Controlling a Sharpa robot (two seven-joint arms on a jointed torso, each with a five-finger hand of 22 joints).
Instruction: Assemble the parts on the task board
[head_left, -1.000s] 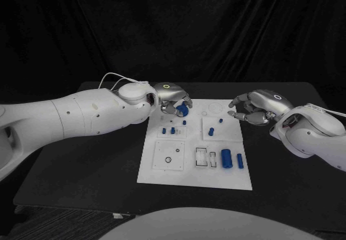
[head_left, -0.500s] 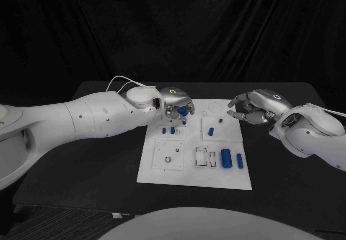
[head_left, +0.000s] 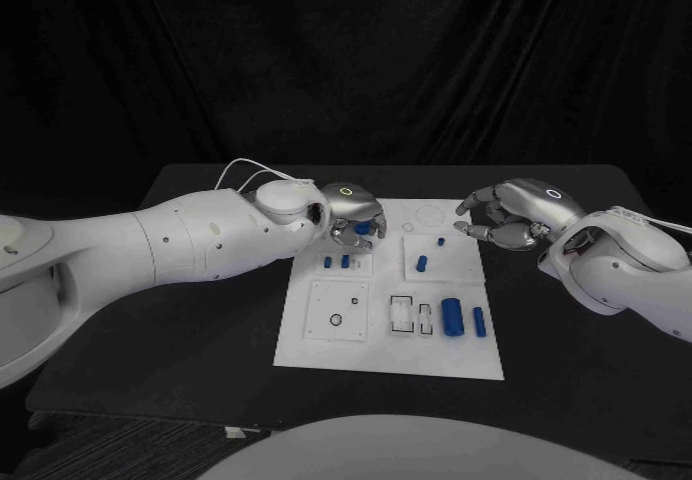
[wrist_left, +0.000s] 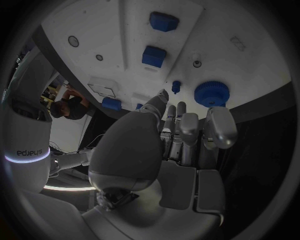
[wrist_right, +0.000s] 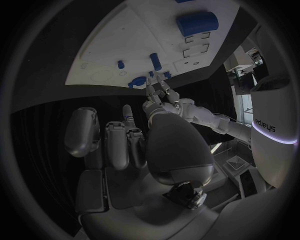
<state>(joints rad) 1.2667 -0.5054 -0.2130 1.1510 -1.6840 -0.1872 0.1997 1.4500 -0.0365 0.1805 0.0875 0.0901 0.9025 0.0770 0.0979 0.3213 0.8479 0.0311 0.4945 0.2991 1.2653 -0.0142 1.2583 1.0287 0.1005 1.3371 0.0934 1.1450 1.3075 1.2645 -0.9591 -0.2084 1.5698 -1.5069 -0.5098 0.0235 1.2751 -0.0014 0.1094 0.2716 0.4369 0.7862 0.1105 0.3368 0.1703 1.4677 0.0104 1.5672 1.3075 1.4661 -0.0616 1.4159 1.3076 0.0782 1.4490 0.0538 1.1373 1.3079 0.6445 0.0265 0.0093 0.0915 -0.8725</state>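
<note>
Reaching over the far-left corner of the white task board (head_left: 389, 330), the robot's left hand (head_left: 351, 210) hangs above a round blue gear-like part (head_left: 362, 228), its fingers (wrist_left: 215, 127) bent and the thumb set apart across from them, pointing down toward the board. From the left wrist view the toothed blue disc (wrist_left: 211, 93) lies on the board just past the fingertips, beside a small blue peg (wrist_left: 176, 86); whether any fingertip touches the disc cannot be told.

Across the board, the right hand (head_left: 516, 215) hovers over the black desk (head_left: 188, 340) just off the board's far-right edge, fingers curled inward with nothing between them.

On the board itself, two short blue pegs (head_left: 336, 262) stand side by side in a square recess on the left, a slanted blue pin (head_left: 421, 264) sits in the recess to their right, and a small blue stub (head_left: 441, 241) stands above it. Nearer the robot, a thick blue cylinder (head_left: 453, 317) and a slimmer blue rod (head_left: 479, 321) lie lengthwise side by side, next to two outlined rectangular slots (head_left: 413, 315). A square plate with a small dark ring (head_left: 336, 320) occupies the near-left section.

Lettering on the white robot body seen in both wrist views appears mirrored and cannot be read with confidence.
</note>
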